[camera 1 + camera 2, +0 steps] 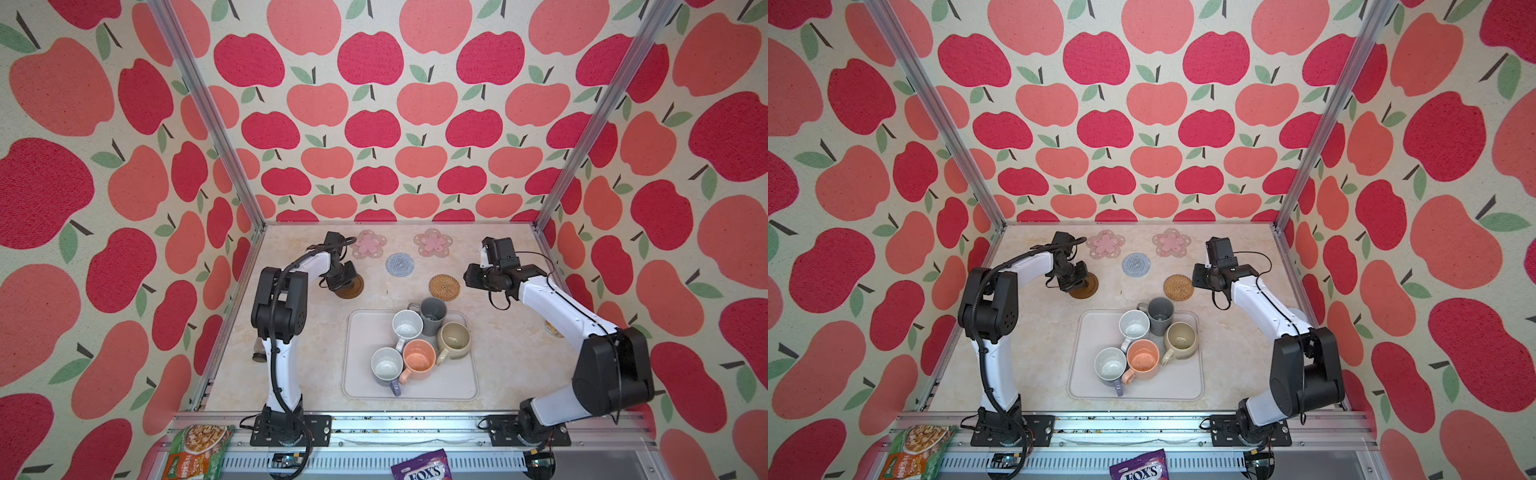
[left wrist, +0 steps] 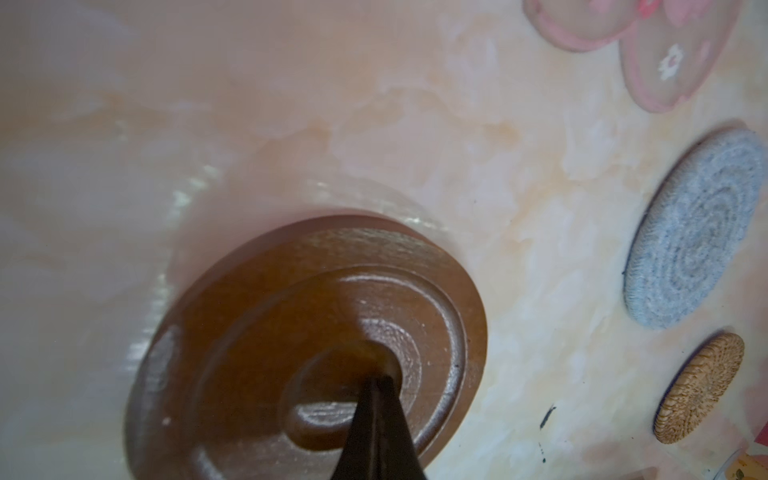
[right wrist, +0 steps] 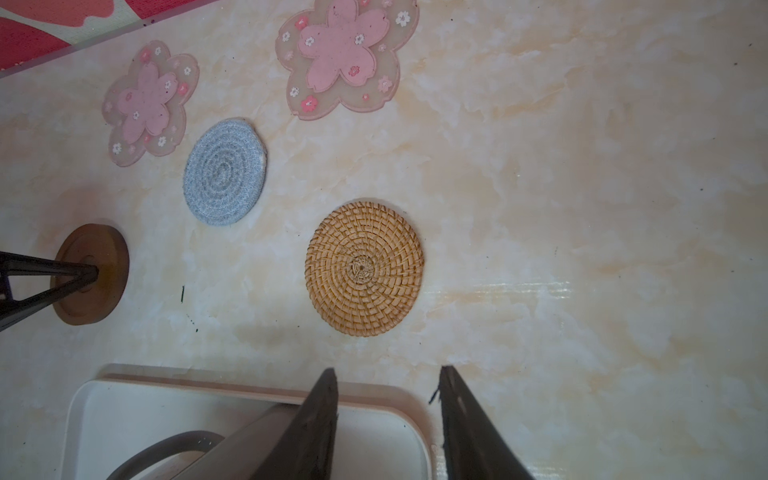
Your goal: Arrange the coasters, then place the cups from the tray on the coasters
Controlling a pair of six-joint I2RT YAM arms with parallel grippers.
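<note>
- Brown and glossy, the dark brown disc (image 2: 257, 332) lies flat on the counter (image 1: 316, 340), left of the middle in both top views. The left tool (image 2: 379, 380), tips clenched together on nothing, presses into the disc's central dimple.
- Beyond it, toward the back wall, sit the left pink flower coaster (image 1: 369, 244) and the right pink flower coaster (image 1: 433, 243). The blue-grey round coaster (image 1: 400, 264) lies between them and slightly nearer, and the rattan coaster (image 1: 444, 286) is right of the middle.
- The tray (image 1: 415, 390) fills the lower middle. All five cups stand on it, packed together: the lavender-grey cup (image 1: 386, 365), white cup (image 1: 407, 326), peach cup (image 1: 419, 359), beige-olive cup (image 1: 454, 338) and the taller dark grey cup (image 1: 433, 313).
- The right tool (image 3: 386, 372) hangs released and empty above the tray's far corner, near the rattan coaster.
- Risk, as I judge it: a single pinched tip on a slick, dished surface gives little control. A sideways push could slip out of the dimple or send the disc skidding toward the left pink flower coaster.
- Later risk: the cups crowd each other with handles tucked between neighbours. Lifting one could drag or tip the next, and the tall dark grey cup looks the easiest to topple.
</note>
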